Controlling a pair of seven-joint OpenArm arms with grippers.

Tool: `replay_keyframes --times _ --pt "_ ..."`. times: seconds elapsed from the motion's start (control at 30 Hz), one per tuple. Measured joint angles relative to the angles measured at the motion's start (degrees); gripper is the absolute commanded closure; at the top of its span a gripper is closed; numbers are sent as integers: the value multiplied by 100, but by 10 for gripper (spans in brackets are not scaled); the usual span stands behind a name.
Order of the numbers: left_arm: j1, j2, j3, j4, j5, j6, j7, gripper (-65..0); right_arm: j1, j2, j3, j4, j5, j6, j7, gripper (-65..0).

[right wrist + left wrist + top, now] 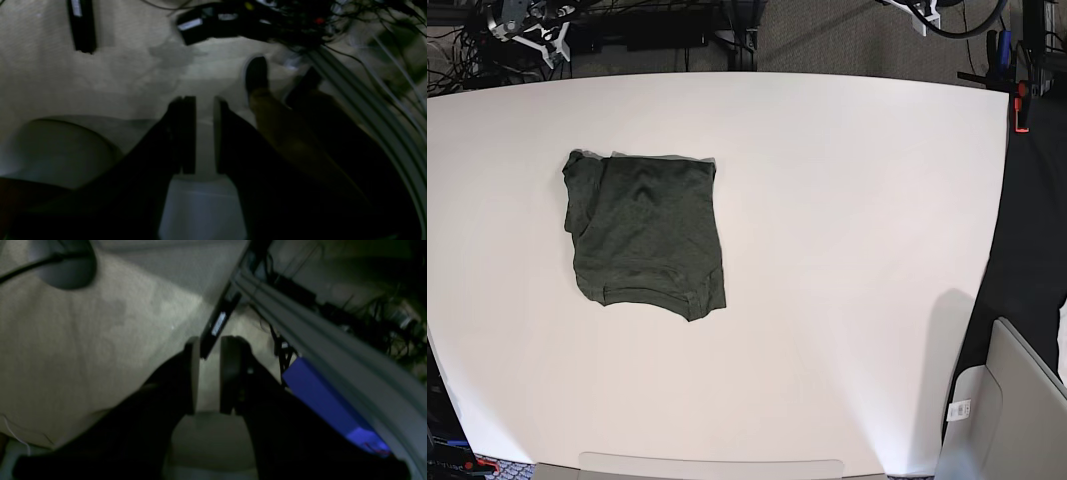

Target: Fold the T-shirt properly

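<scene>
The T-shirt (647,235), dark olive green, lies folded into a rough rectangle on the left half of the white table (847,250). Neither gripper shows in the base view, and the shirt shows in neither wrist view. My left gripper (210,343) hangs over beige carpet with its dark fingers a narrow gap apart and nothing between them. My right gripper (203,100) also stands open and empty, above carpet.
Under the left gripper run a grey rail (333,350), a blue box (330,403) and a black bar (218,323). The right wrist view shows a person's shoe (256,75), tangled cables (300,20) and a black strip (81,25). A grey case (1017,410) sits beyond the table's right corner.
</scene>
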Motion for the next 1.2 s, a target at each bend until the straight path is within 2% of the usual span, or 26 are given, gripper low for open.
replay_keyframes --times 0.03,0.13,0.23,0.3,0.4,0.5,0.6,0.77,0.9,1.07,1.2 --pt "-90 -4 103 -166 11 26 -68 -74 122 -17 -157 -278 2 4 48 -74" --pt "-313 -13 378 -686 0 0 -334 -62 393 -63 -531 -1088 -103 20 717 -74" --pt "-468 -2 570 -1191 -11 -13 -505 -11 588 -44 -638 -1943 -118 11 1340 -74" --pt "-616 0 660 -1578 -7 0 -581 0 671 -13 -640 -2476 -138 -48 1718 -74" --pt "-872 -2 802 -2085 15 17 -645 0 857 -4 -828 -3224 -199 -597 2253 -74" --pt "-1217 4 1054 -2658 15 22 -931 0 1220 -7 -1318 -3982 -133 -1156 2966 -74" --pt "-1530 24 1497 -3176 15 35 -1165 0 1620 -74 -1858 -4642 -249 -1733 3447 -74" --pt "-2068 232 2094 -4271 15 42 -1655 0 2070 -407 -2083 -5783 -289 -2590 4094 -74" --pt "-2385 483 2140 -5125 0 26 -2072 0 2238 -728 -2138 -6404 -348 -3082 4496 -74" --pt "-2712 743 2144 -5954 -11 39 -2433 0 2240 -1141 -2166 -6441 -745 -3536 5056 -74" --pt "-2863 911 2144 -6437 -11 17 -2608 0 2031 -1213 -2173 -6452 -859 -3998 5390 -74"
